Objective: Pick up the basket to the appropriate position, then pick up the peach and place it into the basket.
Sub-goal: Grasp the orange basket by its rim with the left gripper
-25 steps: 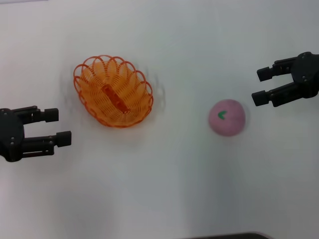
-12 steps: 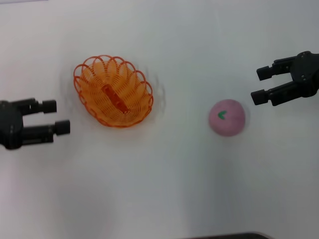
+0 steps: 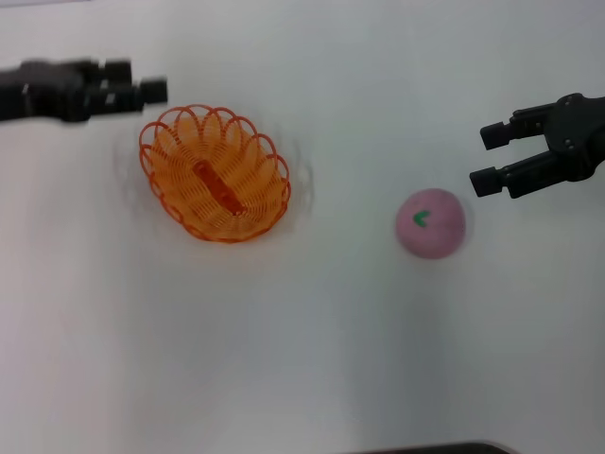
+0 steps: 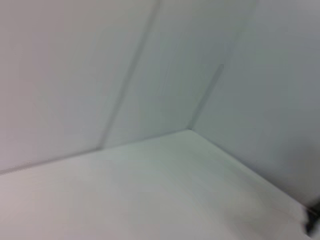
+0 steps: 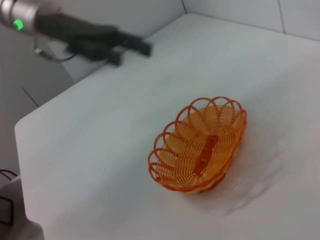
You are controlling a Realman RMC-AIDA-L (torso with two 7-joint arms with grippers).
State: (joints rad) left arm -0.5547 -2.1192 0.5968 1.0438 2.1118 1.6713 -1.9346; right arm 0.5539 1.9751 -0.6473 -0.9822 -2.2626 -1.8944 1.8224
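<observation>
Your left gripper [image 3: 151,92] is up at the far left of the table [image 3: 312,350], hanging just beyond the far-left rim of the basket [image 3: 216,174]; its fingers look a little parted with nothing between them, but motion blur leaves you unable to say just how wide the gap is. From the right wrist view you see that same left gripper [image 5: 132,50] reaching in from the table's far corner, well apart from the basket [image 5: 200,148] and not touching it. The basket sits flat on the table, left of centre, its long axis running diagonally, scalloped loops all round the rim and the flat orange strip [image 3: 216,187] lying along the bottom; it is empty. Over on your right, the peach [image 3: 430,223] rests on the bare table, well apart from the basket, its green leaf mark [image 3: 420,218] facing up. Your right gripper [image 3: 487,158] hangs just beyond the peach on its far-right side, near it but not in contact, jaws spread wide, gripping nothing, fingertips pointing back toward the middle of the table. The left wrist view gives you only the pale table surface and the walls meeting at a corner behind it.
</observation>
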